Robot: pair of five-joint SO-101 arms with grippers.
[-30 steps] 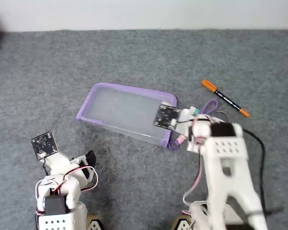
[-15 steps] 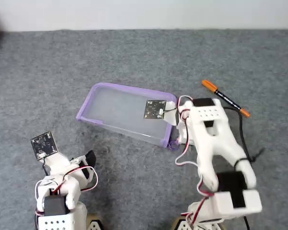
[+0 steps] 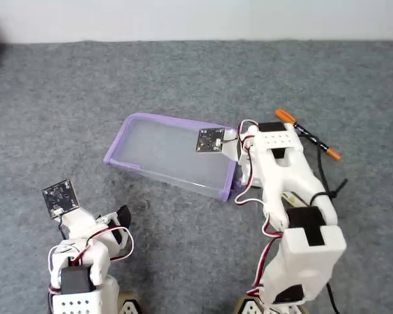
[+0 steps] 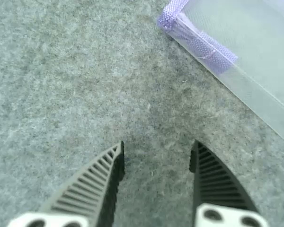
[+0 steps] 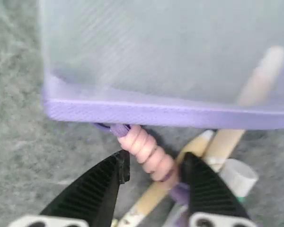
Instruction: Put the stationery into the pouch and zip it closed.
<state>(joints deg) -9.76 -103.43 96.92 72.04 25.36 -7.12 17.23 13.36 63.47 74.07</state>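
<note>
The right end effector [image 5: 154,163] is held at one short end of the pouch, its jaws apart on either side of a pink coiled pull [image 5: 144,153] that hangs from the purple edging; no grip on it is seen. The pouch [image 3: 170,150], translucent with purple trim, is laid flat on the grey surface [image 3: 183,72]. At that same end of the pouch, a pale pencil [image 5: 225,146] appears to run half in and half out. A white-capped item [image 5: 237,177] is seen just beside it, outside the edge. An orange-capped marker [image 3: 308,135] is lying on the surface just beyond that end of the pouch, beside the right arm. The left end effector [image 4: 157,146] is placed near the pouch's opposite corner, jaws apart, nothing held. The task is judged to be at an early stage: little is packed, at least the marker is left to load, and the zip is not yet closed.
</note>
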